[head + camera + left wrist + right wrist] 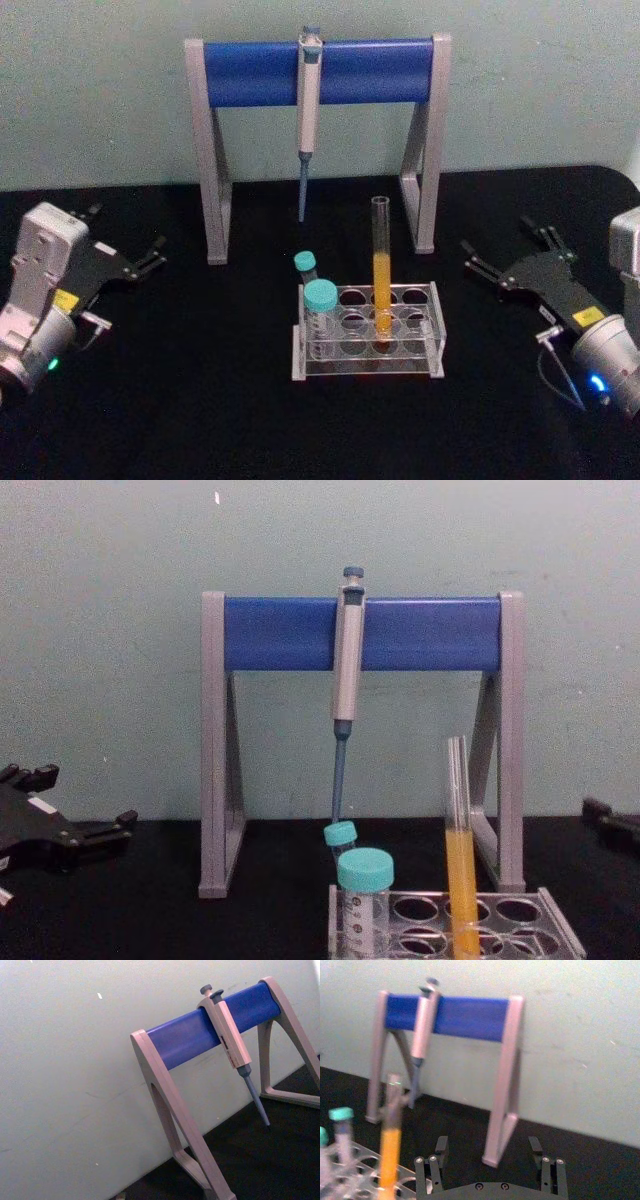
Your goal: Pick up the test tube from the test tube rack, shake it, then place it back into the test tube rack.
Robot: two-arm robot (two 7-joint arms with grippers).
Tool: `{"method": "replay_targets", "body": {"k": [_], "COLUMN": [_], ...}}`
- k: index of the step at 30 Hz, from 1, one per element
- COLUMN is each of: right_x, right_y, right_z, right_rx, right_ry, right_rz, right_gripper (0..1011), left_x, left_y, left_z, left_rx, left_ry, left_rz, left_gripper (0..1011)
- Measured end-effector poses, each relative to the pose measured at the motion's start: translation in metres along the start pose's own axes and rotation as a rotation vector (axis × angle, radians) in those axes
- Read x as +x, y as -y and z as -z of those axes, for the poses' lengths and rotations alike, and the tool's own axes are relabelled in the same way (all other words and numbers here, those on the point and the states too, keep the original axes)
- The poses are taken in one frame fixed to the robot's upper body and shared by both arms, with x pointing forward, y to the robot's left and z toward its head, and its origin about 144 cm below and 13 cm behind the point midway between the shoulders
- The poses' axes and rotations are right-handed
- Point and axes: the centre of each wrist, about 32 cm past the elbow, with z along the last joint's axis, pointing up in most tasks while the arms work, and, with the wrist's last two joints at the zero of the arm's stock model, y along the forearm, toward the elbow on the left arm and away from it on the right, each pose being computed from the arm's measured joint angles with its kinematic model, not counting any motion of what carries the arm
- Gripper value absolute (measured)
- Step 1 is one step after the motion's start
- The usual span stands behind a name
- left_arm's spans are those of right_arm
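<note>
Head view: the tall clear glass test tube (381,270) with orange liquid stands at centre in the clear plastic rack (366,330); grasp not begun. Right claw (503,257), spread and empty at right, likely must reach leftward; left claw (125,238) sits open, idle, at left.

No readable text, labels or numbers anywhere (yellow stickers on arms too small to make out).

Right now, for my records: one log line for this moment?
stage: before pickup | test tube: upright in rack | left tool: open, apart | right tool: open, apart
</note>
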Motion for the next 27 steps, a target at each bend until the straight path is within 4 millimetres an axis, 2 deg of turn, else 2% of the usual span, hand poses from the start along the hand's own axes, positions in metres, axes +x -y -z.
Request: {"method": "replay_targets", "body": {"k": [14,27], "right_x": [-0.008,-0.008], "right_y": [-0.002,-0.004], "right_z": [0.036,0.043], "right_rx": [-0.13,-0.158], "right_ry": [-0.032,-0.043], "right_rz": [0.048,0.036], "right_gripper": [1000,1000], "left_x": [0.0,0.0], "left_y": [0.0,0.0], "left_z": [0.0,0.0], "left_rx": [0.0,0.0], "left_ry": [0.0,0.0], "left_rz": [0.0,0.0], "left_gripper": [1001,1001]}}
